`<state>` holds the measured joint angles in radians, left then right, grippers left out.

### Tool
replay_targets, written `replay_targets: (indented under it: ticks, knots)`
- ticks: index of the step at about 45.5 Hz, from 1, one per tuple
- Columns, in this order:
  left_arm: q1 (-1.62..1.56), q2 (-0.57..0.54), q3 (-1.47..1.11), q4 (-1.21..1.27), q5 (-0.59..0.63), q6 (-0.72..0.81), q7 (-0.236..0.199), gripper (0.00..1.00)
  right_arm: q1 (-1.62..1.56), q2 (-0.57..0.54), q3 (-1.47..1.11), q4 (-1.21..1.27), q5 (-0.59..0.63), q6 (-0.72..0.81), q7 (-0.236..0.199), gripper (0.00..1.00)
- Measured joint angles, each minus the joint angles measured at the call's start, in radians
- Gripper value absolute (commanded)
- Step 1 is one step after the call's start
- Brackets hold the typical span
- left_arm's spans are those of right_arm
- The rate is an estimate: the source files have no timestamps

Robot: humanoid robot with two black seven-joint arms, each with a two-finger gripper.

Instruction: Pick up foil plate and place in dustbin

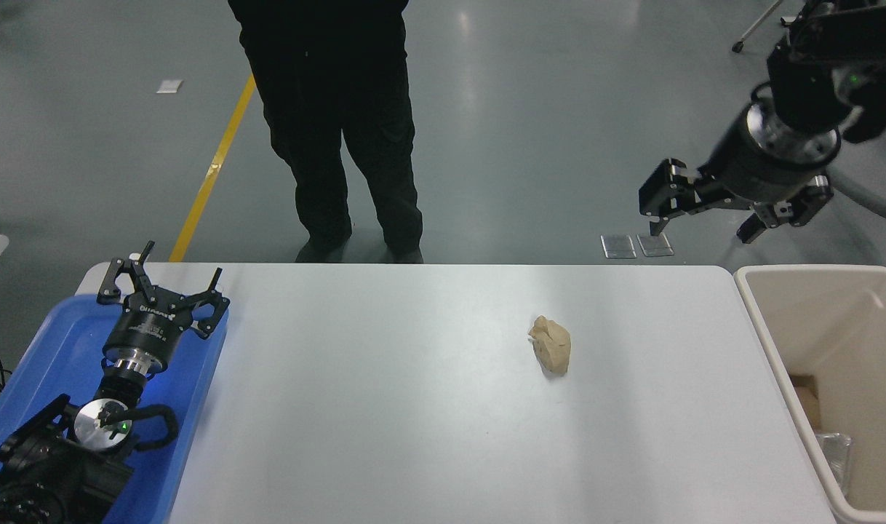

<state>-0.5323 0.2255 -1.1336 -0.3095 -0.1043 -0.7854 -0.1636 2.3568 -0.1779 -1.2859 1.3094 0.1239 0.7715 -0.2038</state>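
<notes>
Silver foil plate (833,451) sits inside the dustbin (759,331) at the white table (385,407) 's right end. I see right gripper (705,229) spread, empty, raised over grey floor (545,124); left gripper (163,280) spread over the blue tray (54,349).

the white table (385,437) is bare across the middle of the frame except for a crumpled tan paper wad (551,345) right of centre. at lower left the parked left gripper (163,280) covers the blue tray (46,356). the dustbin (759,320) at right lies unobstructed from above; the right gripper (705,227) hangs open, upper right.
</notes>
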Motion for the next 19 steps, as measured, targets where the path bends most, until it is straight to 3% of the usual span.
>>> replay_targets:
  ticks: [19]
  knots:
    - [0.000,0.000,0.000,0.001,0.000,0.000,-0.001,0.99,-0.002,0.062,0.031,0.005,0.000,0.012,0.000,1.00]
